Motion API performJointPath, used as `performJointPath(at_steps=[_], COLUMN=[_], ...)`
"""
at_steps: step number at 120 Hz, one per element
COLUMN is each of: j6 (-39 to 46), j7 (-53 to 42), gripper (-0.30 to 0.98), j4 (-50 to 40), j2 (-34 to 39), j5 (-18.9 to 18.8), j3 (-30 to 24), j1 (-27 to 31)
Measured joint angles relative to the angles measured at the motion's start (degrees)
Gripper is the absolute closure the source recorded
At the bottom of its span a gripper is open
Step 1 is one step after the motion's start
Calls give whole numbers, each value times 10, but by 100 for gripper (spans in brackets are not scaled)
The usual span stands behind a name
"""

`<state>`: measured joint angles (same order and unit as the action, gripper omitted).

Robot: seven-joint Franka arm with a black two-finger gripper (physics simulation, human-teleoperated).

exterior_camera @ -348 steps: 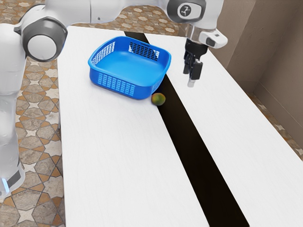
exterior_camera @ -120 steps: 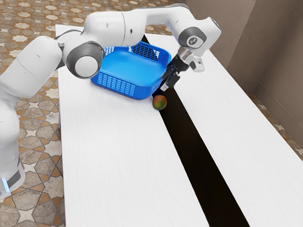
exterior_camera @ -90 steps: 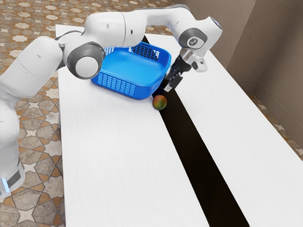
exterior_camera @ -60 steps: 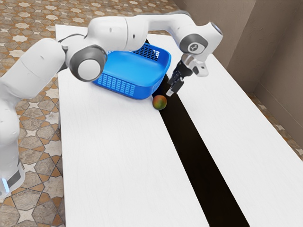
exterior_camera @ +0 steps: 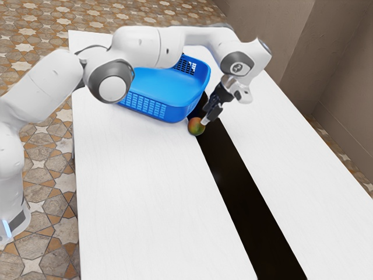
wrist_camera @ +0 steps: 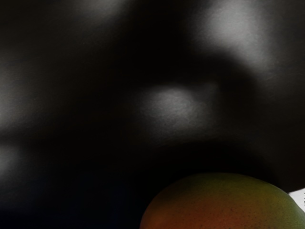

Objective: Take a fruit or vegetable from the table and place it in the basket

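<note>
From where I stand, the tool (exterior_camera: pixel 206 120) has just eased down to the fruit (exterior_camera: pixel 194 126), so a grasp looks near. Whether it's wide or narrow, I can't tell. The fruit sits on the desk (exterior_camera: pixel 140 192), right at its tip, basket (exterior_camera: pixel 143 105) close by.

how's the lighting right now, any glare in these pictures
Wrist view: mostly dark, soft pale glare patches on the dark surface, deeper darkness beside the fruit. Exterior view: bright, even light on the white table, faint sheen on the black strip.
</note>
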<state>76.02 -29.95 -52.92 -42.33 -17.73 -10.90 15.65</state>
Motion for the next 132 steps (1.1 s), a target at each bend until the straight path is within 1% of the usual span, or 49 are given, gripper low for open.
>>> performJointPath(at_steps=[68, 132], j6=[-15, -23], j7=[2, 16], gripper=[0, 0], j4=[-1, -35], j2=[-2, -2], j5=[17, 31], j3=[-3, -3], j1=[0, 0])
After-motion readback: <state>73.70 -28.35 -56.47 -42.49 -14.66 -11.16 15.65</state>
